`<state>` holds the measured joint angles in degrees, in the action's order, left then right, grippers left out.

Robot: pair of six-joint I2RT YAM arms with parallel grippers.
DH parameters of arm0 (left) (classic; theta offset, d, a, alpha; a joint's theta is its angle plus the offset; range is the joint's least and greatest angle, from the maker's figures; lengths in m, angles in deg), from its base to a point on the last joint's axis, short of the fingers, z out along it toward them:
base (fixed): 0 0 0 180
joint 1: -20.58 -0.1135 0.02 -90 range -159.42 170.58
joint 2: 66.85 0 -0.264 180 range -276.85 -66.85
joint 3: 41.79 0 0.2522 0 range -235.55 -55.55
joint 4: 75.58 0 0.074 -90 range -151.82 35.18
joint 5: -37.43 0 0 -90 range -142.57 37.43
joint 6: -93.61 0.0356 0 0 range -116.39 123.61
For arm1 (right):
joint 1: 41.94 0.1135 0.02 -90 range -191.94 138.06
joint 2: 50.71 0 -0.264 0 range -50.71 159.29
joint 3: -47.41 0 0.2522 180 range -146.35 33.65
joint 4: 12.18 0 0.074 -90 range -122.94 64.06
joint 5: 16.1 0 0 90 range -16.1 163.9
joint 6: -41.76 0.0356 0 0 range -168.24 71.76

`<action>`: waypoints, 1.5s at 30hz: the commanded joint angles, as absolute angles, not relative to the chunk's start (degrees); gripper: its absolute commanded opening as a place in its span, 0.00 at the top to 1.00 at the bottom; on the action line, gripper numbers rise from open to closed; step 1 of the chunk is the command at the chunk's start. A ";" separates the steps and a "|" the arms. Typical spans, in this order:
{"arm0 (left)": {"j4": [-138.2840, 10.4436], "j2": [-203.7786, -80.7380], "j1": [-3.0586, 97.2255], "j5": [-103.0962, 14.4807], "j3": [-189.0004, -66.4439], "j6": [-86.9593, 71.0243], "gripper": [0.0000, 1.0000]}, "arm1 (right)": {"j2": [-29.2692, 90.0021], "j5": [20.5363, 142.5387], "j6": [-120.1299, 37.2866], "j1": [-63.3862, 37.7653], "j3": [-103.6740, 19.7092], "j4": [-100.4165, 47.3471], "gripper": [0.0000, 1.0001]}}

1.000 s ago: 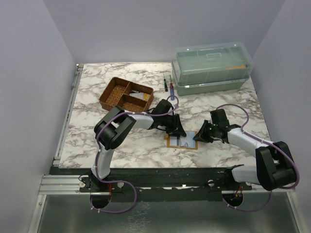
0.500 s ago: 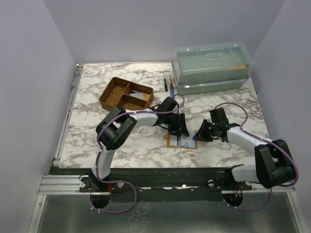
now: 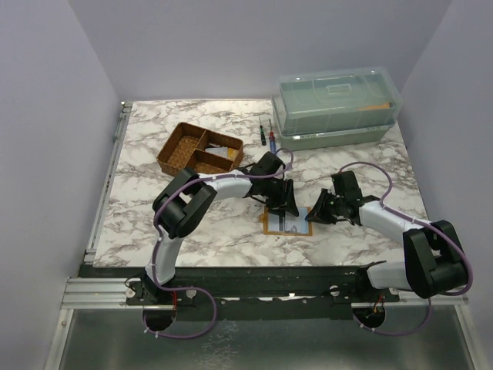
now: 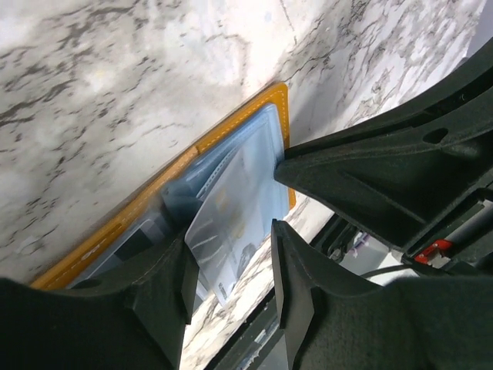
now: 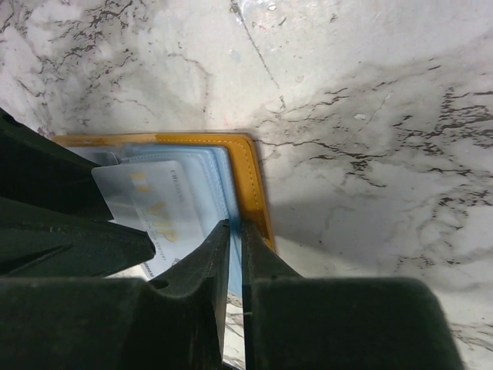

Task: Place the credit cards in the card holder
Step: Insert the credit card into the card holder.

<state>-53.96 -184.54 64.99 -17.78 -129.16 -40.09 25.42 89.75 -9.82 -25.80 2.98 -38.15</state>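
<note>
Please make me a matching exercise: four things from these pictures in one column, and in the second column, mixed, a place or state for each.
1 card holder
2 brown tray
3 clear lidded box
4 left gripper

a back right corner
b jaws apart over a credit card
c lying open, orange rim showing
d back left, with compartments

Pairs: 1-c; 2-d; 3-a; 4-b

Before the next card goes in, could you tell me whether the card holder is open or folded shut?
Open: the card holder lies spread flat on the table, its pale blue inner face up.
</note>
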 commanded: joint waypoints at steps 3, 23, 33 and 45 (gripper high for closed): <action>-43.72 -187.08 69.34 -28.21 -133.53 -34.90 0.50 | 26.15 90.07 -9.35 -25.59 3.92 -36.57 0.88; -42.74 -177.93 63.52 -30.63 -126.66 -32.07 0.40 | 27.33 91.47 -9.12 -25.59 4.91 -34.88 0.88; -40.29 -182.61 68.83 -32.87 -130.75 -30.03 0.39 | 29.02 93.27 -9.58 -25.59 4.35 -33.36 0.85; -38.85 -179.94 64.19 -20.87 -131.40 -29.52 0.31 | 26.85 92.36 -8.75 -25.59 6.16 -32.36 0.82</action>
<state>-41.87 -180.28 65.88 -26.85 -131.28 -29.49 27.74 93.34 -8.60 -25.77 4.68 -31.83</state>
